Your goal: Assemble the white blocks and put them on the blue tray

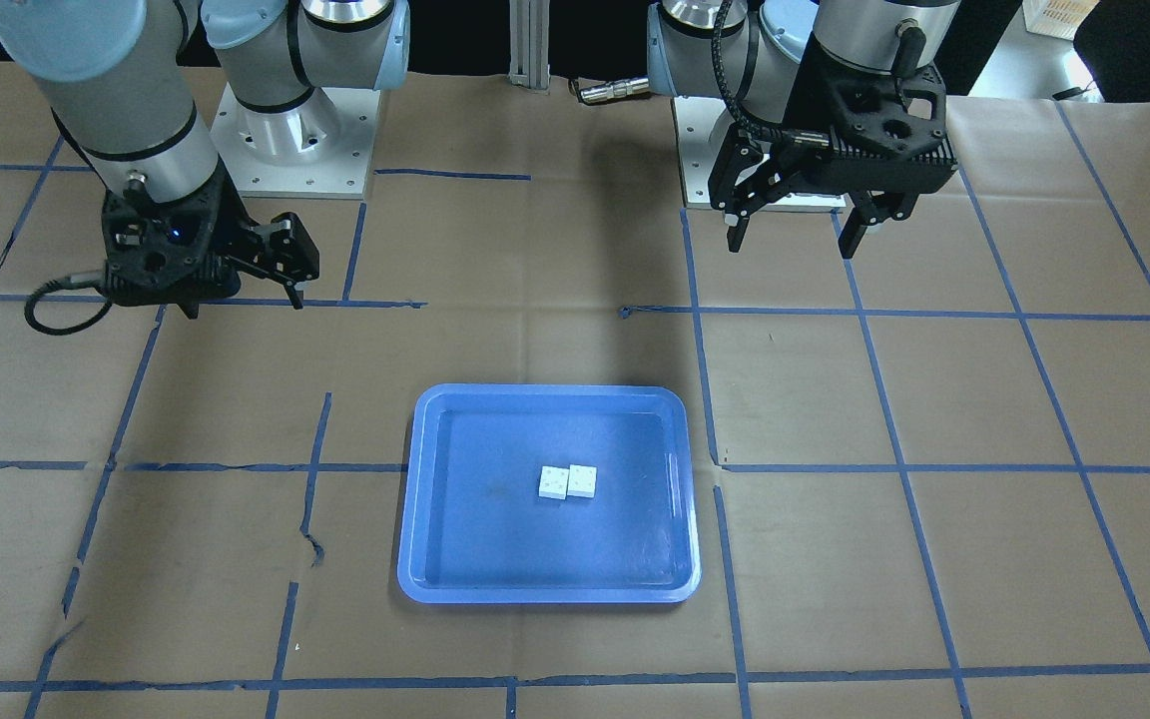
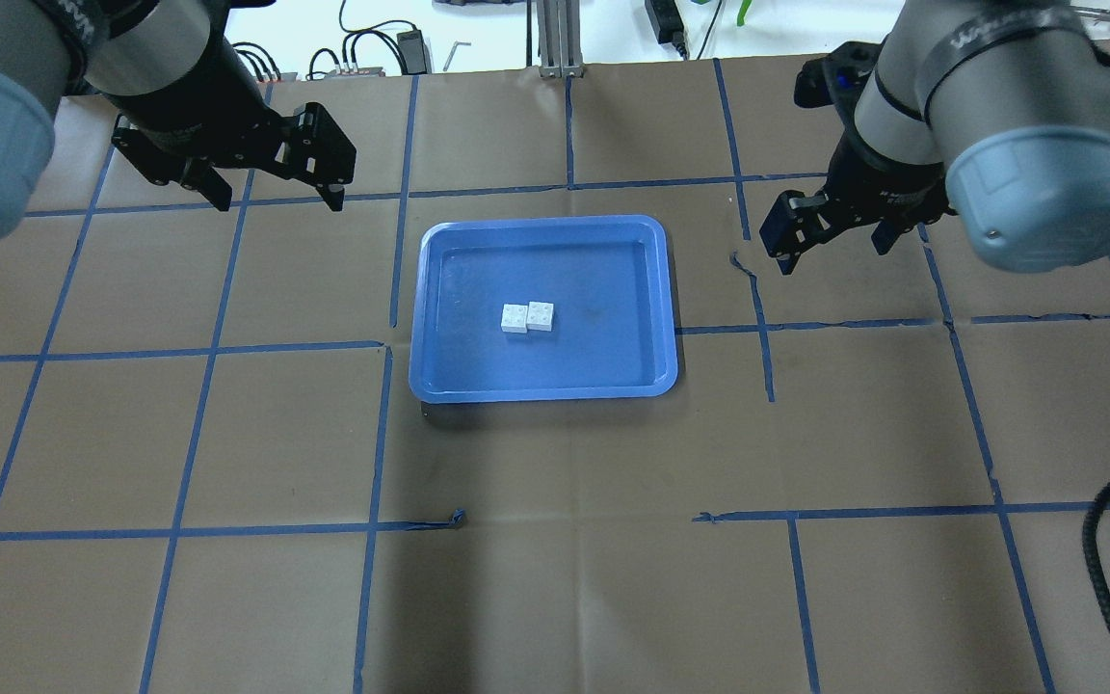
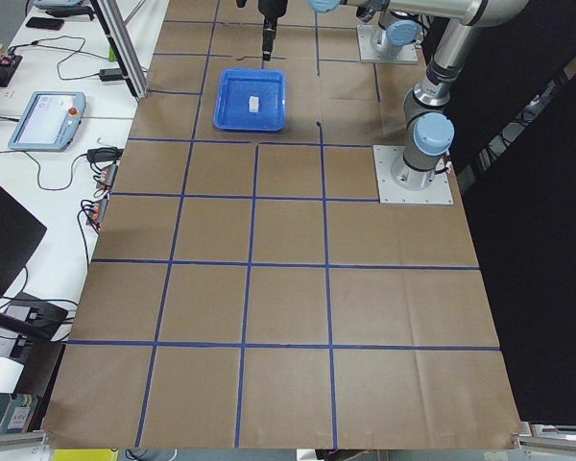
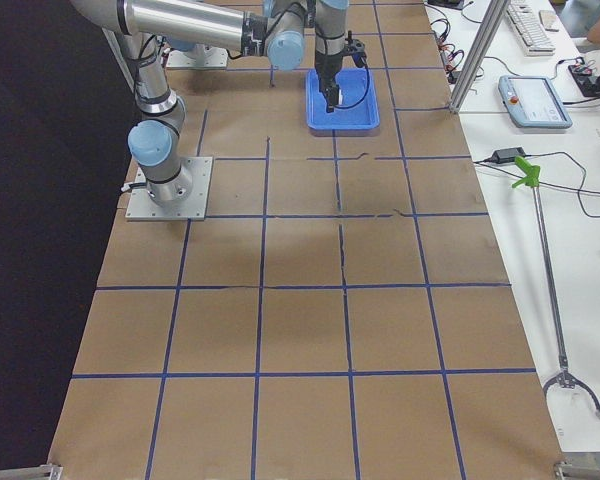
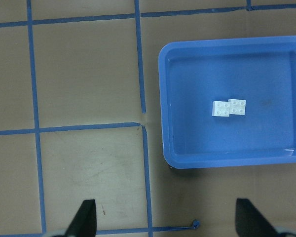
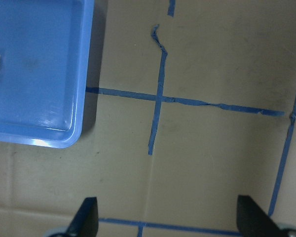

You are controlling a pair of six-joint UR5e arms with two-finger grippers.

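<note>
The blocks (image 5: 229,108) sit side by side near the middle of the tray (image 5: 164,98), touching, one nudged slightly off the other, studs up on both. So I judge they aren't stacked. They lie below and between your two claws, well apart from either.

Expect them to be light, rigid and smooth-sided, so they'll likely skid on the tray floor if you nudge them. Pinch one across two flat opposite sides, not the studs. The faces where they meet aren't free, so take the other pair. Mating will need the studs lined up squarely.

The left claw (image 2: 278,198) is spread wide and holds nothing, out beyond the tray's edge. The right claw (image 2: 834,253) is likewise spread and bare, off the opposite edge.

The left wrist view gives you both blocks with the stud pattern plain. The right wrist view catches only a tray corner and a white sliver at its edge. The overhead shows both claws clear of the rim. In the side views the blocks are a mere white speck.
</note>
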